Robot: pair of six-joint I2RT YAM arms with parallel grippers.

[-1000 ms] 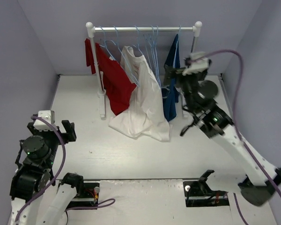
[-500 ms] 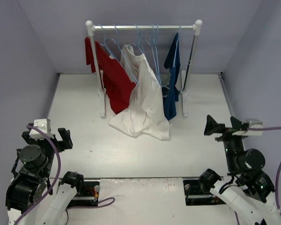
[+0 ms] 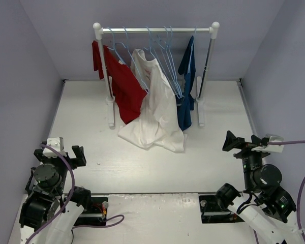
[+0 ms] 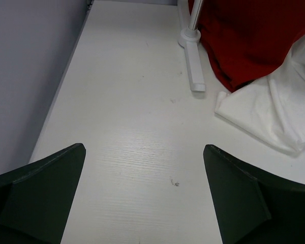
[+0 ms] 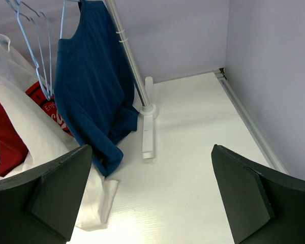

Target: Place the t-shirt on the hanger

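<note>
By the table's (image 3: 81, 117) back edge, the lopsided t-shirt (image 3: 155, 109) could slip off its hanger (image 3: 149, 43); my left hand (image 4: 144, 148) and right hand (image 5: 151, 147) are released.

White table (image 3: 86, 137) is carrying the garment rack (image 3: 111, 117), both feet standing on it; the t-shirt (image 3: 155, 122) hem is pooling between those feet.

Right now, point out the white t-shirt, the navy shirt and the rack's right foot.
white t-shirt (image 3: 160, 112), top view, middle of body
navy shirt (image 5: 91, 86), right wrist view, chest
rack's right foot (image 5: 148, 134), right wrist view, flat bar
</note>
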